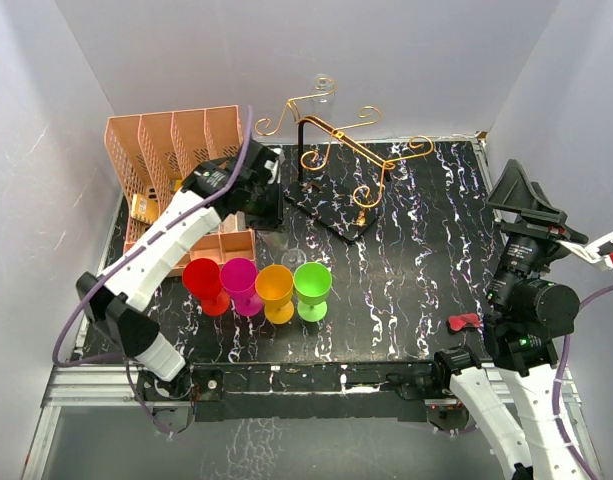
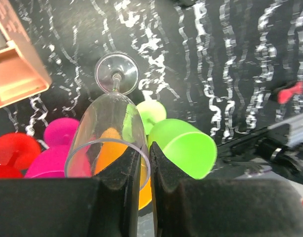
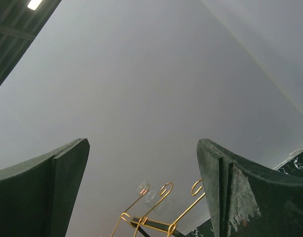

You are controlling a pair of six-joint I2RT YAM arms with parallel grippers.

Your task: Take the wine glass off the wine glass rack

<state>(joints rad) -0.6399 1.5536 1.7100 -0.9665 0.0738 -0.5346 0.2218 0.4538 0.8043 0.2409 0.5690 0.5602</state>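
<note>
Pinching the rim of the clear wine glass [image 2: 108, 126], the left hand [image 2: 146, 173] is clamped shut on it. One finger is inside the bowl and one is outside. The rim is a thin wall, so I think it is an easy place for two flat fingers to bite. The glass tips away from the hand, and its round foot points down at the black desk [image 1: 416, 260]. I cannot tell if the foot touches the desk or hangs just over it.

The wine glass rack [image 1: 336, 140] stands in the upper middle of the top view. It has curly gold wires on a black post and a flat black base. The left hand is just to the left of that base. The glass is not on the wires, so it looks to be off the rack.

Below the hand in the top view, four cups stand in a row: a red cup [image 1: 201, 280], a pink cup [image 1: 239, 280], an orange cup [image 1: 275, 288] and a green cup [image 1: 312, 285]. All four look empty. The glass is near them, so putting it down needs care not to knock one over.

The peach organiser [image 1: 176, 140] sits in the upper left of the top view. A yellow thing shows in one low slot, and the top slots look empty.

The right hand [image 3: 144, 168] is at the right side, well apart from the glass. Its fingers are spread wide and hold nothing. It points up at the grey wall [image 3: 151, 74], out of the way of the left arm.
</note>
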